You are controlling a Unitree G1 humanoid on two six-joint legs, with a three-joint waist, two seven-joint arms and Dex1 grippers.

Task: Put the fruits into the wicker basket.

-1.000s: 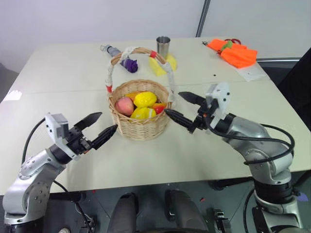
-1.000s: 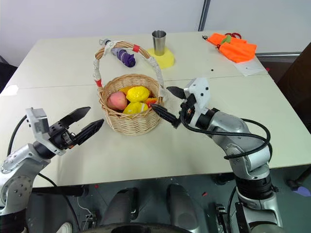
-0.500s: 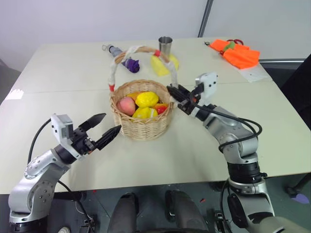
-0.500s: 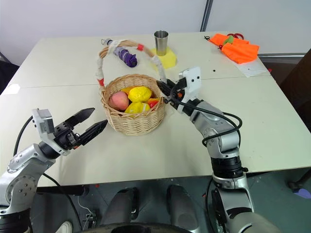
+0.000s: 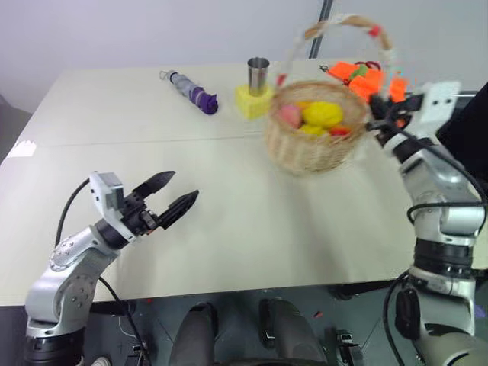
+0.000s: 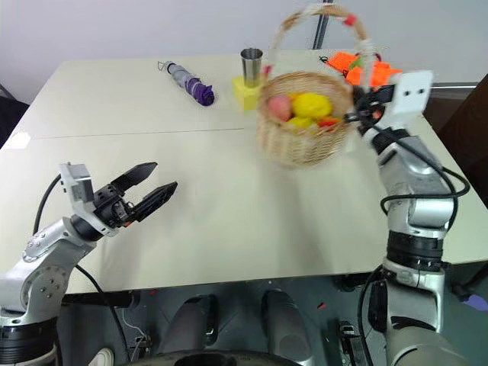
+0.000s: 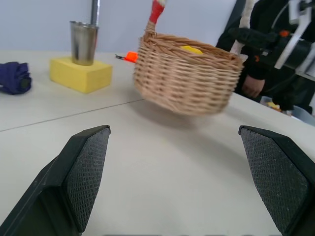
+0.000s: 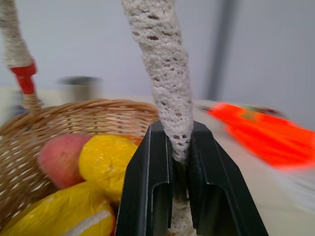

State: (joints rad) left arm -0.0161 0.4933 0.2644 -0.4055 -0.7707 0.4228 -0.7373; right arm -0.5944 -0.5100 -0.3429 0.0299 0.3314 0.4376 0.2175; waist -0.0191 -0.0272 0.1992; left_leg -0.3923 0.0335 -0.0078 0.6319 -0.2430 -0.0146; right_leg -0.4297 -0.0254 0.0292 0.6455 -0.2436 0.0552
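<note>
Gripping the wicker basket (image 5: 309,145) with the right hand (image 6: 366,107), jaws shut tight on the white cloth wrap of the handle (image 8: 160,59), low on the leg nearest that hand. Carrying the basket body just beside the hand, on its inner side and a little below the grip. Tilting, too: handle arch leaning away from upright, rim dipping on the gripping hand's side. Seems to hang clear of the table (image 5: 229,229), judging by the shadow under it in the left wrist view, though motion blur makes that hard to confirm.

Already holding the fruits inside: a pink-red peach (image 8: 61,157) against the far wall from the gripping hand, a yellow lemon (image 8: 106,160) between peach and hand, touching both the peach and more yellow fruit beneath. Nothing of the task's own left loose on the table, so reads as done bar putting the basket down.

Keeping the left hand (image 5: 181,185) spread wide, holding nothing, low over the table and well apart from the basket, which lies ahead of it and off to its right. No use for support from there; right hand nearer by far, in fact the only one in contact.

Turning on one thing for the next move: basket's weight hanging inward of a one-sided grip. Calls for levelling the rim before lowering, and for staying clear of the yellow block (image 5: 248,99) and metal cup (image 5: 258,72) beyond the basket's inner side.
</note>
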